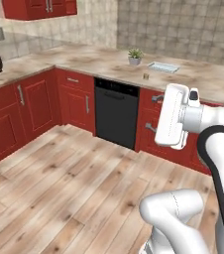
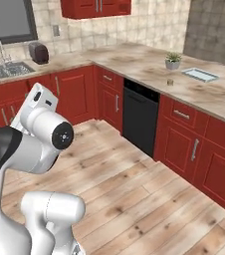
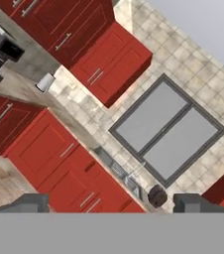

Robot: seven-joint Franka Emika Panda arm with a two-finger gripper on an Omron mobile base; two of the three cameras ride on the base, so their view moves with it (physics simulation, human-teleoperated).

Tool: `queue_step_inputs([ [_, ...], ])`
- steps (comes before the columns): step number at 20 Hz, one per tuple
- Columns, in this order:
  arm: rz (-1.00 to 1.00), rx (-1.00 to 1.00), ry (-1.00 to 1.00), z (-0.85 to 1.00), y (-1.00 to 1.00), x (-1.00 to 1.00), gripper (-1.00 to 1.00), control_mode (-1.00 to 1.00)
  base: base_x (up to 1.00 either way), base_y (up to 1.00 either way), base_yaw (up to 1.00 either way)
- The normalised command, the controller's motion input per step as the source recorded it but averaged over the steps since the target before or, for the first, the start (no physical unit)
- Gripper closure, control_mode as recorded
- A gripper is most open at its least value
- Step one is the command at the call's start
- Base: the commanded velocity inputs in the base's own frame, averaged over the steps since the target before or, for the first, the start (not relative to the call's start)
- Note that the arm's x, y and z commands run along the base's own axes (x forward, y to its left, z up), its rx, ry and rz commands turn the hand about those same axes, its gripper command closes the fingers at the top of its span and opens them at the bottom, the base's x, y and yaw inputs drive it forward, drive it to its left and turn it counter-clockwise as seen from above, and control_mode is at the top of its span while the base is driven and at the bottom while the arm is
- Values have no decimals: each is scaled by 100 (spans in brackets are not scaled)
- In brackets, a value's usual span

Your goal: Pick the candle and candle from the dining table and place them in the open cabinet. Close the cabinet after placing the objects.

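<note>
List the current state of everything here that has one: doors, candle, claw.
wall cabinet: doors appear shut
candle: upright on the dining table, untouched
plant: upright on the table
dishwasher: shut
claw: open, holding nothing

You see a counter [image 1: 104, 62] topped in beige, brown-veined marble over red fronts; a black dishwasher [image 1: 116, 113]; a red cabinet [image 1: 37, 8] with silver handles; a green plant [image 1: 135, 53] in a grey pot; an olive-gold candle [image 1: 145, 76]; pale plank floor [image 1: 74, 188]; beige-grey wall tiles [image 1: 183, 25].
</note>
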Motion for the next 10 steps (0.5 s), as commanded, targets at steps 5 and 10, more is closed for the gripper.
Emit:
queue_step_inputs([
  [5,0,0,0,0,0,0,-100,100,81,18,-34],
  [10,0,0,0,0,0,0,-100,100,87,17,-33],
])
